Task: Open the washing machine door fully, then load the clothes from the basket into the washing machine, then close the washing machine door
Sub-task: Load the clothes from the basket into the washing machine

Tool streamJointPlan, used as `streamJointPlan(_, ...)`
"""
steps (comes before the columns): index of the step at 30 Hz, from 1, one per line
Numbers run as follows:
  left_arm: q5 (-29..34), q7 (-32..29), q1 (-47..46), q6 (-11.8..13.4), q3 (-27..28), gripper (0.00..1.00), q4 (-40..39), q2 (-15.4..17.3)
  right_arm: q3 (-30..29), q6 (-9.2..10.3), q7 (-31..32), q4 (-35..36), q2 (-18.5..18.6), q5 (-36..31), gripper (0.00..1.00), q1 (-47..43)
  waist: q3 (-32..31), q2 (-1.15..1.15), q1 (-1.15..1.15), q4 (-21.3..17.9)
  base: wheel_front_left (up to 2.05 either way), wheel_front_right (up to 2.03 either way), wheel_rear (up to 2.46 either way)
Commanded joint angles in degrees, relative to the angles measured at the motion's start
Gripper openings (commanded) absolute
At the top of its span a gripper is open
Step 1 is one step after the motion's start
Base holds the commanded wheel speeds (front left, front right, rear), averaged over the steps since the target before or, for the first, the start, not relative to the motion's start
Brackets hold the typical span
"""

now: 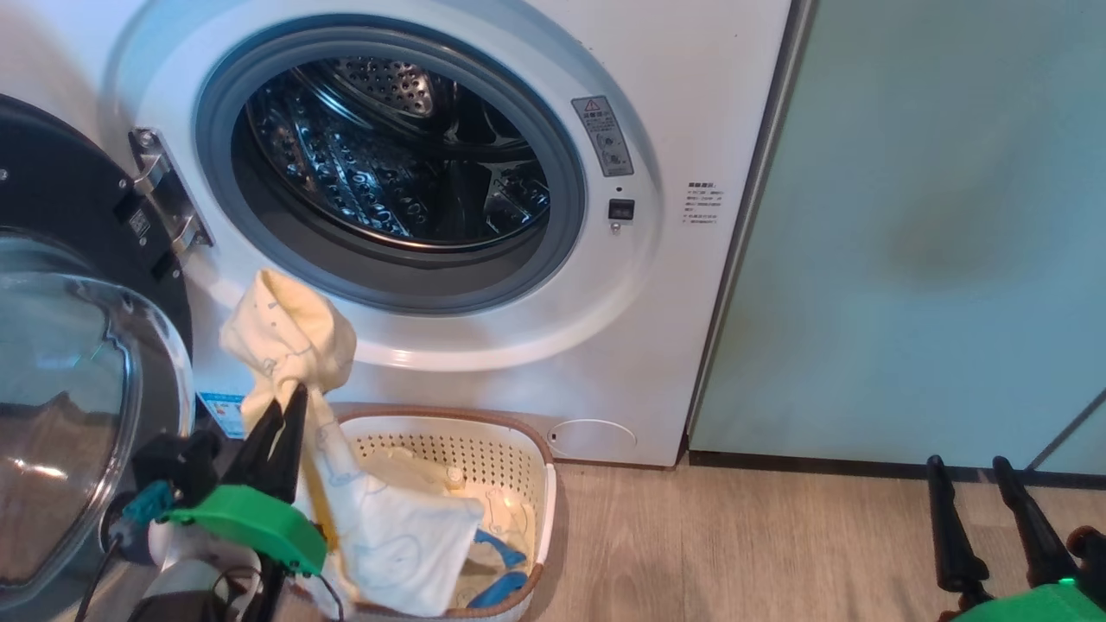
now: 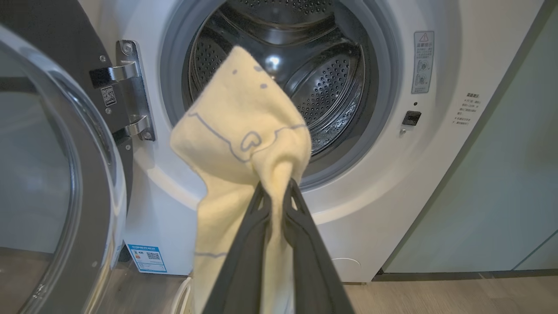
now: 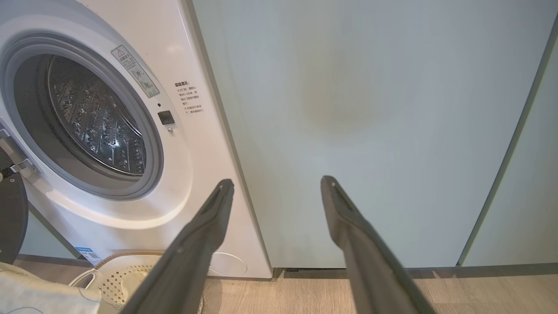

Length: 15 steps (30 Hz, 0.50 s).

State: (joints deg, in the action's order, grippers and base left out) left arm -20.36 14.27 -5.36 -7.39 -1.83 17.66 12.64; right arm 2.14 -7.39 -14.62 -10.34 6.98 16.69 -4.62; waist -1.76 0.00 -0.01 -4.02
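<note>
- Between the basket (image 1: pixel 549 484) and the open drum (image 1: pixel 397 155), a pale yellow garment (image 1: pixel 289 333) hangs pinched in the left gripper (image 1: pixel 289 406). Its fingers are closed tight on a bunched fold, with a loose lobe standing above the tips.
- From the pinch the cloth runs roughly straight down. Its tail drapes over the rest of the clothes (image 1: pixel 497 518) in the basket, so part of it is probably not yet lifted clear.
- Seen from the left wrist, the garment (image 2: pixel 242 131) sits directly ahead of the left gripper (image 2: pixel 275 185), and the drum (image 2: pixel 305 78) lies beyond it, slightly up and right. The load's path looks like forward and upward, over the grey seal (image 1: pixel 566 250).
- The washing machine door (image 1: pixel 78 199) is swung wide at the left, just beside the working arm and clear of the opening.
- The basket sits on the floor (image 1: pixel 734 536), against the front of the washing machine (image 1: pixel 657 345).
- The right gripper (image 1: pixel 966 465) stands with fingers spread and empty, well apart, facing the teal cabinet (image 1: pixel 907 216). The left arm is plainly the nearer one.
</note>
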Motion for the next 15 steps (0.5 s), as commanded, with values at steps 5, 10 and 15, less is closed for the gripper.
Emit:
streamJointPlan(5,-1.53,-1.22,-2.07,1.06,2.50,0.00,-4.98,1.00,1.60,-0.10,-0.38,1.95,0.57,-0.20,1.00,0.79,0.39,0.00,0.01,-0.03,0.00,0.00,0.00)
streamJointPlan(10,-2.49,-3.09,-4.45,1.47,2.64,0.00,-5.46,1.04,1.90,-0.10,-0.38,2.05,0.54,-0.14,1.00,1.28,1.52,0.00,0.01,-0.18,0.00,0.00,0.00)
streamJointPlan(15,-3.10,-6.83,-10.86,1.04,1.33,0.00,-3.26,2.70,2.75,-0.10,-0.38,2.03,0.62,0.02,1.00,2.69,3.91,0.00,0.01,-1.17,0.00,0.00,0.00)
